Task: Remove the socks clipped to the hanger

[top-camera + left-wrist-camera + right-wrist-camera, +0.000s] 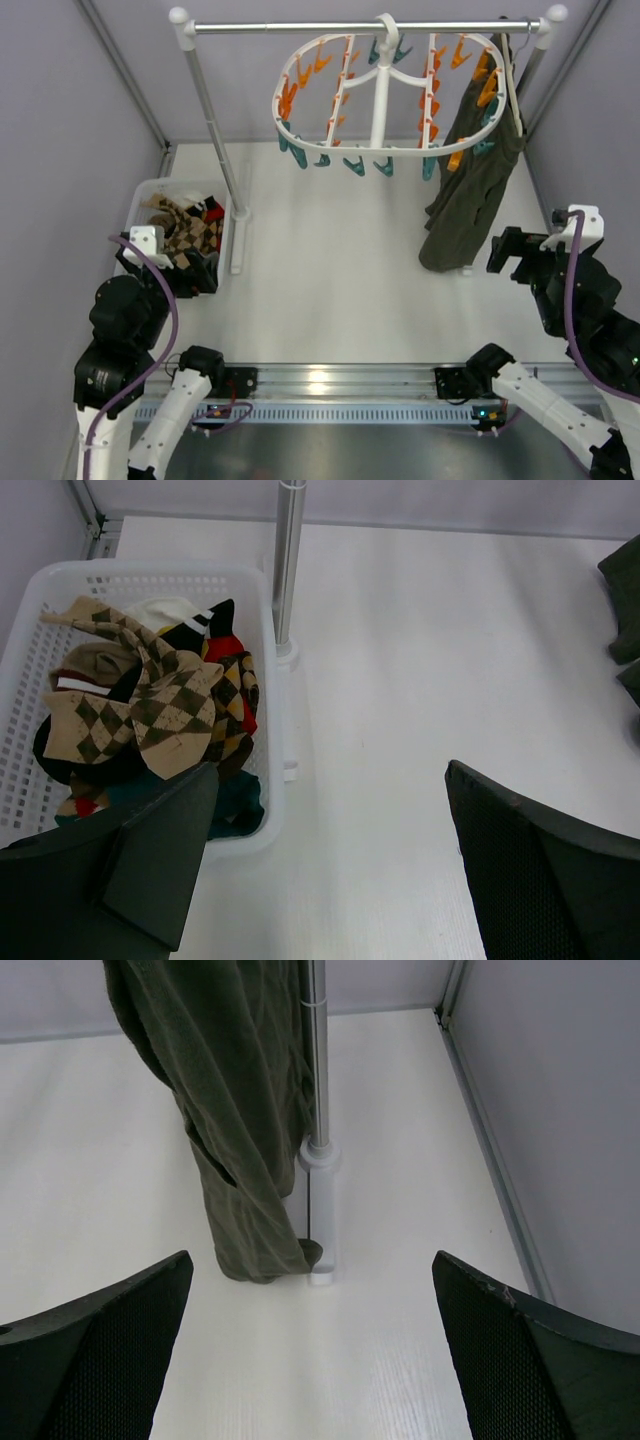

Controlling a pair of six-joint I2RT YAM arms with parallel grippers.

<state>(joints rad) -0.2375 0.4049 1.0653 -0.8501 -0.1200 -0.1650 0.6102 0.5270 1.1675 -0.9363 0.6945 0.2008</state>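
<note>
Only the top view shows the hanger (pixel 385 100), far, on the rail (pixel 300 27). The left wrist view details the socks (pixel 150 700), heaped in the basket (pixel 150 572), near left. Left gripper (pixel 330 810) and right gripper (pixel 312 1280) are both spread, empty.

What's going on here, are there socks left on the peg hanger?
None show. The white peg hanger hangs from the rail with its pegs bare, and the socks lie piled in the white basket at the left. The left tool and the right tool are both open and hold nothing. An olive garment hangs beside the hanger.
</note>
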